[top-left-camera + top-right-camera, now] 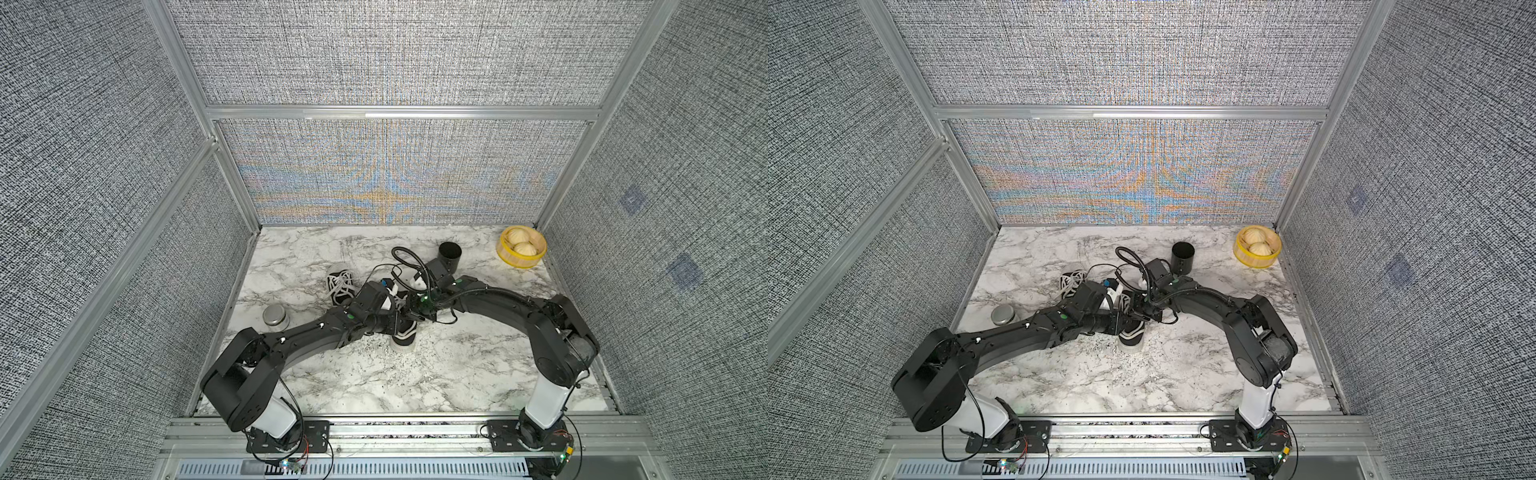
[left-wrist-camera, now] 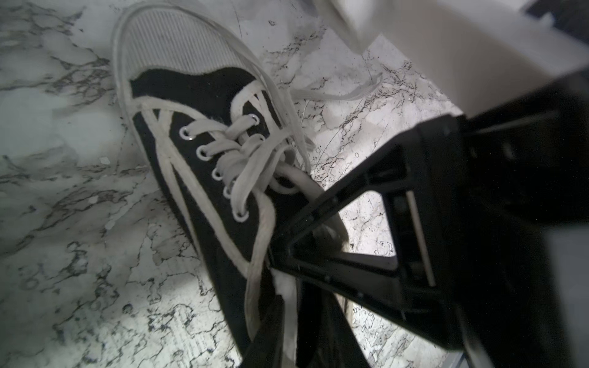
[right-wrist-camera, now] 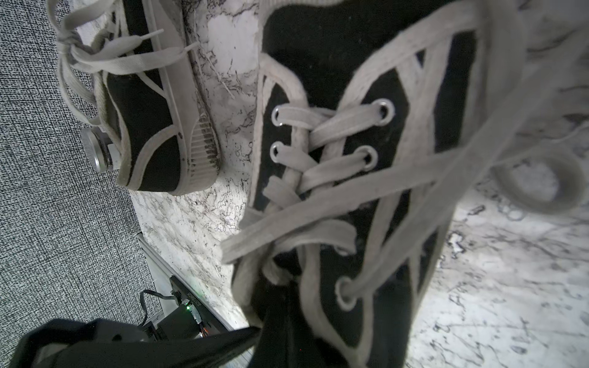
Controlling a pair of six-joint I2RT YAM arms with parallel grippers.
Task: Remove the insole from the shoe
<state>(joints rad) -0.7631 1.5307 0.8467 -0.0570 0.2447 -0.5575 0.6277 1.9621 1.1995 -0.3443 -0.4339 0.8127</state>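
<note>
A black canvas shoe (image 1: 404, 337) with white laces lies mid-table, toe toward the back; it also fills the left wrist view (image 2: 204, 149) and the right wrist view (image 3: 334, 165). Both arms meet over its opening. My right gripper (image 3: 280, 321) is shut on the shoe's rim beside the tongue; its black body (image 2: 366, 223) shows in the left wrist view. My left gripper (image 2: 290, 313) is over the opening, fingers slightly apart with a white strip (image 2: 287, 288) between them. I cannot tell whether that strip is the insole or whether the fingers press it.
A second matching shoe (image 1: 341, 283) lies just behind and left, close to the left wrist. A round metal tin (image 1: 275, 316) sits at the left, a black cup (image 1: 450, 255) behind the right arm, a yellow basket (image 1: 503, 253) with buns in the back right corner.
</note>
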